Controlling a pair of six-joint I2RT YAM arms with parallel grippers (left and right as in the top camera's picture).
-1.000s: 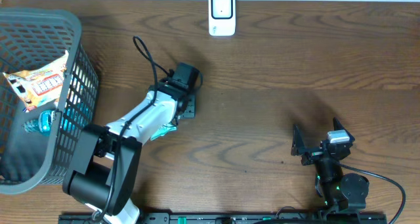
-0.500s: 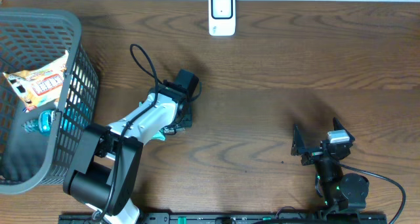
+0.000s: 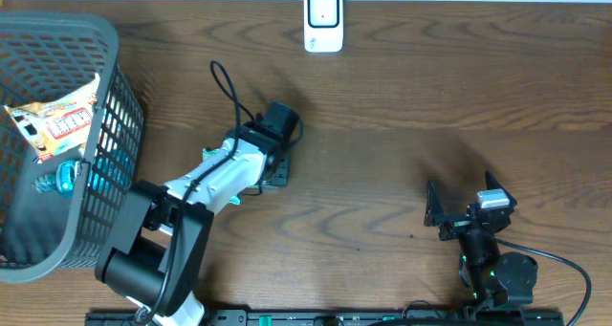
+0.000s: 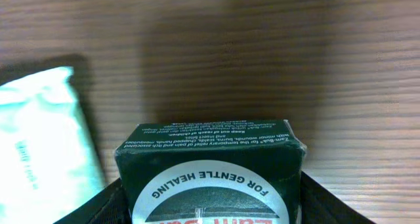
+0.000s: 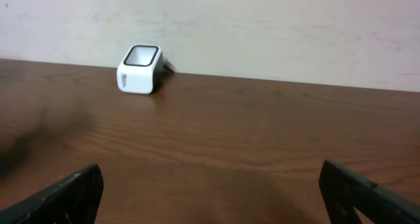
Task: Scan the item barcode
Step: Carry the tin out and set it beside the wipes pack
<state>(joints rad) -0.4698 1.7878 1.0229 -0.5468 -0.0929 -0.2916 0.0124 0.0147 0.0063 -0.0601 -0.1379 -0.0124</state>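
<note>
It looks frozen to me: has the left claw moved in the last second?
Yes: the left claw has shifted slightly toward the near edge of the table.

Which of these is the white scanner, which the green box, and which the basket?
white scanner (image 3: 323,20), overhead view, on its front face.
green box (image 4: 211,157), left wrist view, on its dark printed side.
basket (image 3: 115,135), overhead view, on its mesh side wall.

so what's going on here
The left gripper is partly open around a dark green box, with a pale packet lying on the table beside it. The white scanner sits at the far edge, and the box is not in front of it yet. The right gripper waits open and empty.
</note>
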